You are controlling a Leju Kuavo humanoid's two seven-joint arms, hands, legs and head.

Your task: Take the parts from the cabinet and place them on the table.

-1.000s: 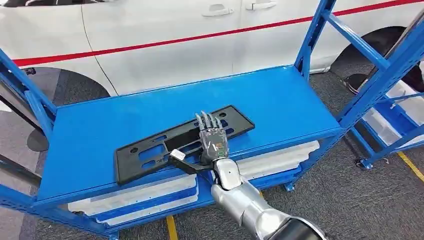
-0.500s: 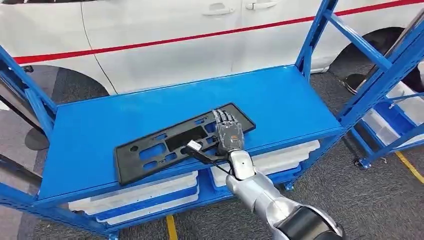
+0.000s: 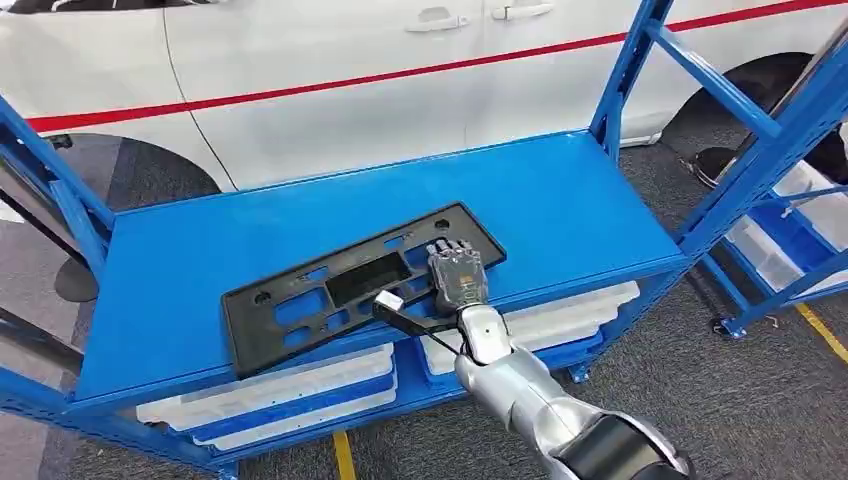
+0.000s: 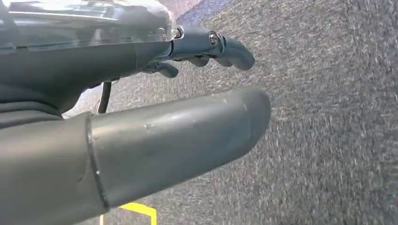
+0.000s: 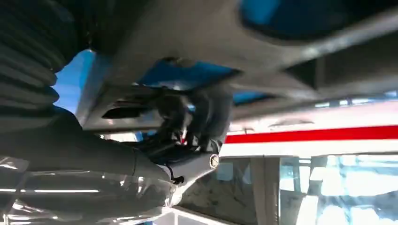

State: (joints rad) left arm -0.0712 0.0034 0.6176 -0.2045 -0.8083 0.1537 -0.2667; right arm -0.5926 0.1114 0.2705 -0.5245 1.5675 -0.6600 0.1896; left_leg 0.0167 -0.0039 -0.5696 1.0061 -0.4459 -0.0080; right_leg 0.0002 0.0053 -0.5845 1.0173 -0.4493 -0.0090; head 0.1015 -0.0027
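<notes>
Head view: right hand [image 3: 457, 275] on black part [image 3: 340, 290], fingers curled over its right end, thumb hidden; part lies on blue shelf [image 3: 560, 200]. Right wrist view: blurry, fingers [image 5: 206, 117] over part. Left wrist view: left hand [image 4: 141, 117] holds nothing, fingers apart.

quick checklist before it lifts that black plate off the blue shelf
1. Right hand on the black plate: ok, fingers curled over its right end.
2. Grip firm: cannot tell; the right wrist view is blurred.
3. Plate lying flat on the blue shelf: ok.
4. Hand centred: not ok, it is near one end, so the plate may tilt.
5. Left hand free: ok, hanging above the floor.
6. Table ready: cannot tell.
</notes>
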